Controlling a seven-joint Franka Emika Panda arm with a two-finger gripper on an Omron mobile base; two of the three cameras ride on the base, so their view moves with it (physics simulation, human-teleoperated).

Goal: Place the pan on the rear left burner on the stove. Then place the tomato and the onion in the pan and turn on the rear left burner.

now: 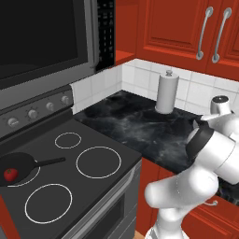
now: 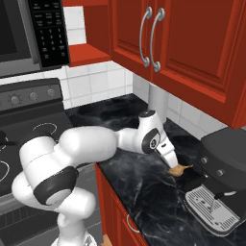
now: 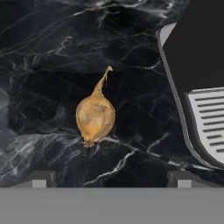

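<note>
The onion is tan-yellow with a darker brown streak down its skin, lying on a black counter veined with white marble lines. Beside the onion, the coffee machine is dark grey with a pale steel slotted tray. The stove is black glass with thin white rings. On it the pan is black, holding a glossy red tomato. The cabinets are deep red with silver handles.
</note>
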